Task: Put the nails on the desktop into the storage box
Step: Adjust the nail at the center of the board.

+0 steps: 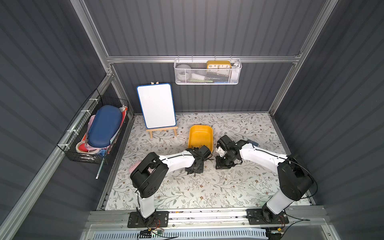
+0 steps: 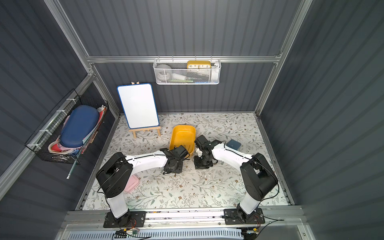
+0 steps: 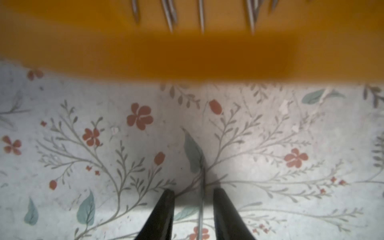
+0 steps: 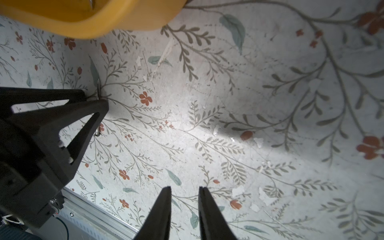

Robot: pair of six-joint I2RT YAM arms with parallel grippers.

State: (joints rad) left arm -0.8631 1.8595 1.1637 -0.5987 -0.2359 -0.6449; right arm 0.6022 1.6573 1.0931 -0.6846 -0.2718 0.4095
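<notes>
The left end effector [image 3: 192, 190] stands narrowly parted astride one nail [image 3: 200, 207] lying on the counter [image 3: 270, 135], near the box [image 3: 187, 58], which sits mid-counter with more nails [image 3: 201, 18] inside. The right end effector [image 4: 185, 188], also narrowly parted, holds nothing beside it.

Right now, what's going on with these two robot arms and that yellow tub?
The robot is clearing nails off the flowered desktop into the yellow storage box. Several nails already lie in the box. The left arm has its jaws low beside the box, apart on either side of one nail on the desktop, not closed on it. The right arm hovers close by, jaws apart and empty.
</notes>
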